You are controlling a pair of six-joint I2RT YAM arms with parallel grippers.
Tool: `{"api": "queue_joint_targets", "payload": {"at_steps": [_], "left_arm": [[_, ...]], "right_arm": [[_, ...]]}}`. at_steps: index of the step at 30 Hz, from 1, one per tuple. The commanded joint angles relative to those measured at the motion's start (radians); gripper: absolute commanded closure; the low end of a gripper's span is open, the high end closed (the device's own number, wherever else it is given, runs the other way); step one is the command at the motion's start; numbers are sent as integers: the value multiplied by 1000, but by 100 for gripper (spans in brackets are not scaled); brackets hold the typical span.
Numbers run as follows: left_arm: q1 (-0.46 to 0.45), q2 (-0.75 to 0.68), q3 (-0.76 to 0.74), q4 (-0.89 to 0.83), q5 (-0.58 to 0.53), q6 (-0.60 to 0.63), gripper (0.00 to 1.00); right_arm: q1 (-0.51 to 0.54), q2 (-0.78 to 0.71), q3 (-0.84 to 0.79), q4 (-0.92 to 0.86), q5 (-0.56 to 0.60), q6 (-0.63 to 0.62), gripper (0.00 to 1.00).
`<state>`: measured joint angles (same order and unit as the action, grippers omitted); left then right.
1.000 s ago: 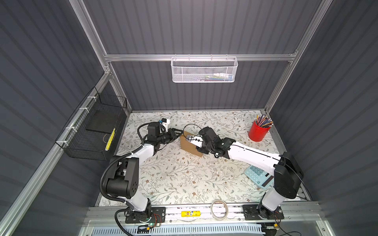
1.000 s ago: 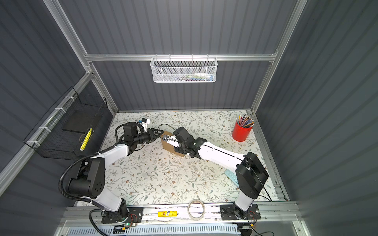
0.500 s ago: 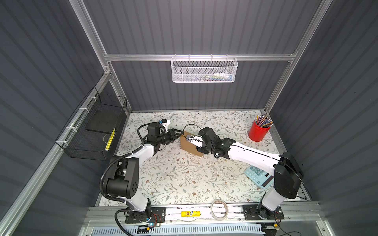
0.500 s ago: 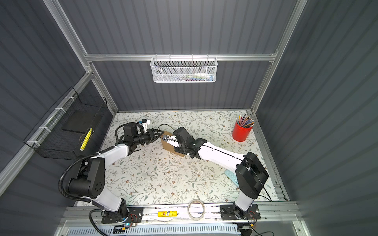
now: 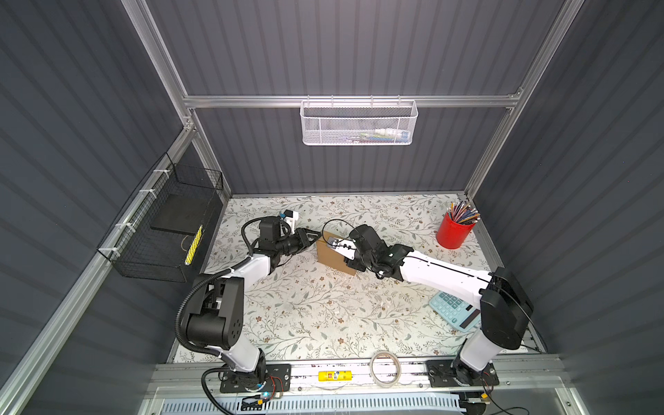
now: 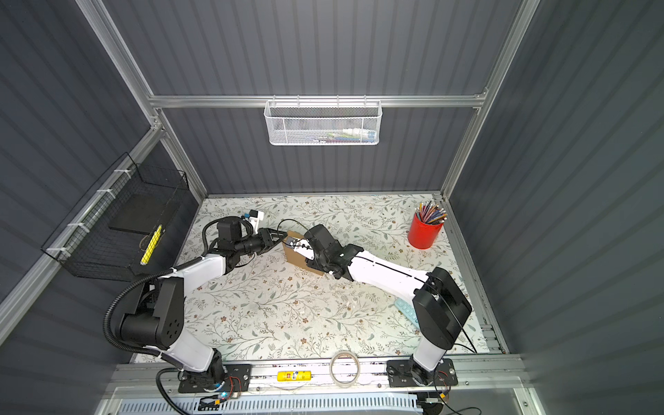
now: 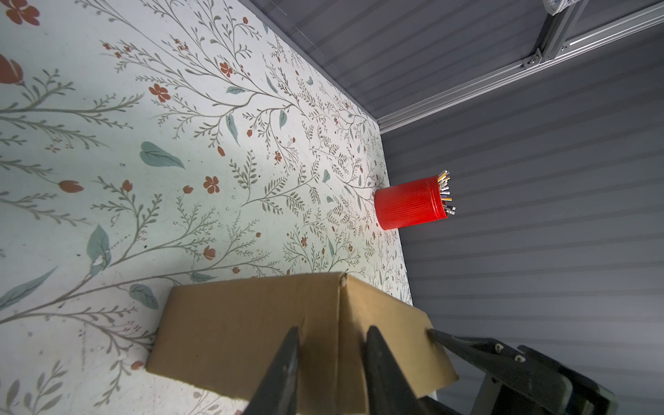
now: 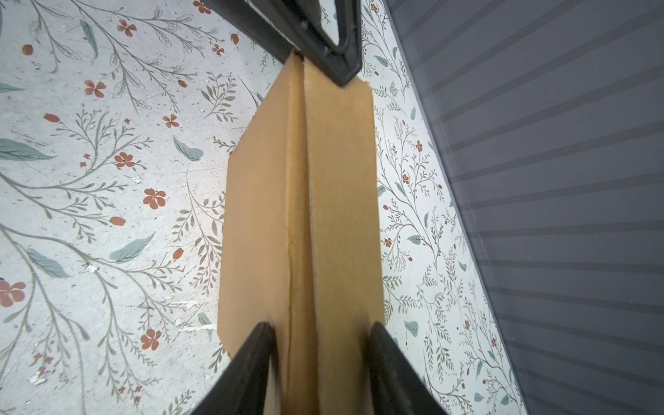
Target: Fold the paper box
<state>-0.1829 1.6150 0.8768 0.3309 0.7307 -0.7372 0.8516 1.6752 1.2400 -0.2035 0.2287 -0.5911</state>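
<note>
In both top views you are seeing the paper box (image 5: 331, 257) standing on edge on the floral surface (image 5: 305, 316) between the two arms, with the right wrist covering its right-hand end and hiding that claw's fingers. The right wrist view is giving you what they are missing: the right claw (image 8: 319, 328) is clamping the box across its thickness, one finger on each face. In the left wrist view the left claw (image 7: 332, 328) is straddling the box's corner fold with fingers apart, but you cannot tell whether they are pressing on it. A red pencil cup (image 5: 453, 234) is standing well apart by the right wall, and a calculator (image 5: 453, 312) is lying partly behind the right arm's elbow.
</note>
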Motion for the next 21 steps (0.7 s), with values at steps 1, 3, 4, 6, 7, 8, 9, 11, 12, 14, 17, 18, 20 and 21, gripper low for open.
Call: {"api": "queue_joint_targets", "payload": {"at_steps": [1,3,4,6,7,8,9,11,12,14,17,18,20,21], "left_arm": [[-3,36,-41,-78,7,25,72],[-3,42,-44,-74,9,25,73],[-3,43,-43,-74,10,25,73],[-3,42,-43,-73,11,27,74],[-3,42,-43,-74,10,29,74],[-3,42,-44,-74,10,30,74],[-3,42,-43,-73,9,31,74],[-3,40,-44,-75,10,29,74],[-3,37,-44,-76,9,29,74],[-3,33,-45,-80,3,30,74],[-3,33,-42,-81,3,32,75],[-3,33,-41,-82,2,32,75],[-3,30,-43,-84,-4,33,75],[-3,29,-43,-85,-7,33,75]], "right_arm": [[1,12,-14,-17,-4,16,54],[1,11,-14,-15,-6,16,54],[1,10,-13,-15,-6,15,54],[0,10,-14,-14,-3,16,55],[0,11,-14,-14,-3,16,55],[0,11,-13,-14,-3,14,54],[0,10,-13,-14,-2,14,54],[0,11,-11,-11,1,13,52],[0,9,-9,-10,2,13,49],[0,4,-5,-4,13,13,44],[0,-10,-4,10,21,20,39],[0,-16,-2,13,26,24,38],[0,-28,-2,18,32,36,36],[-2,-36,-3,23,33,42,35]]}}
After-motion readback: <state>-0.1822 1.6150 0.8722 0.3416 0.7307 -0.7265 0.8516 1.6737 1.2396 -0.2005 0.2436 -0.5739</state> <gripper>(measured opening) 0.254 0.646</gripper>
